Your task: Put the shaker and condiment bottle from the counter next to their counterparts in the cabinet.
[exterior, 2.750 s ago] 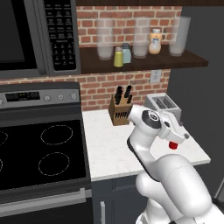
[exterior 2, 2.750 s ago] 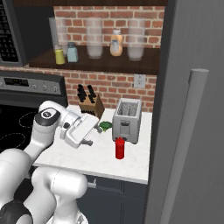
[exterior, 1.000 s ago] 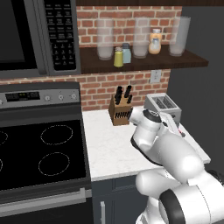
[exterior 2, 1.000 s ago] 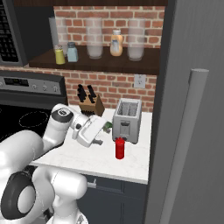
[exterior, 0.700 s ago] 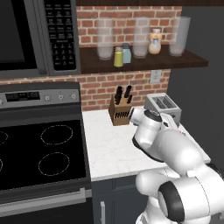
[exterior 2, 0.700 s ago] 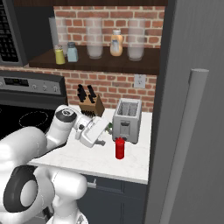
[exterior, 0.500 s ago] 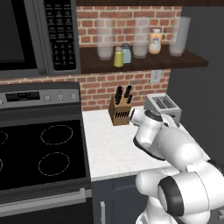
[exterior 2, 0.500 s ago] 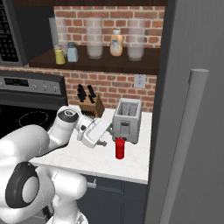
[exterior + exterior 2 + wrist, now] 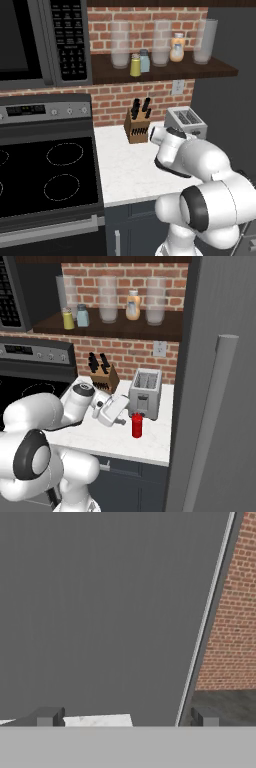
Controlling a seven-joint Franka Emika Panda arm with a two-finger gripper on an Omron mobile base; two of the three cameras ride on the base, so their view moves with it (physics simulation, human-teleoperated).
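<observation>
Red brick backed the white marble counter (image 9: 100,438), which ran from the black stove (image 9: 45,175) on its left to a tall grey panel (image 9: 220,381) at its right edge. On the dark wooden cabinet (image 9: 115,330) above, the yellow-green shaker (image 9: 67,319) stood touching or just beside the pale blue shaker (image 9: 83,317) near the shelf's left end, with two frosted glasses (image 9: 107,301) and the orange-cream bottle (image 9: 132,306) further right along the same shelf. The red condiment bottle (image 9: 137,425) stood upright on the counter close to its front edge, just in front of the silver toaster (image 9: 145,392), which sat toward the back right corner. A knife block (image 9: 103,378) stood at the back of the counter, left of the toaster. The gripper (image 9: 123,420) hung low over the counter, just left of the red bottle and apart from it, its fingers (image 9: 48,717) spread wide with nothing between them. From the hand view the fingers faced the grey panel, with a strip of brick wall to the right.
</observation>
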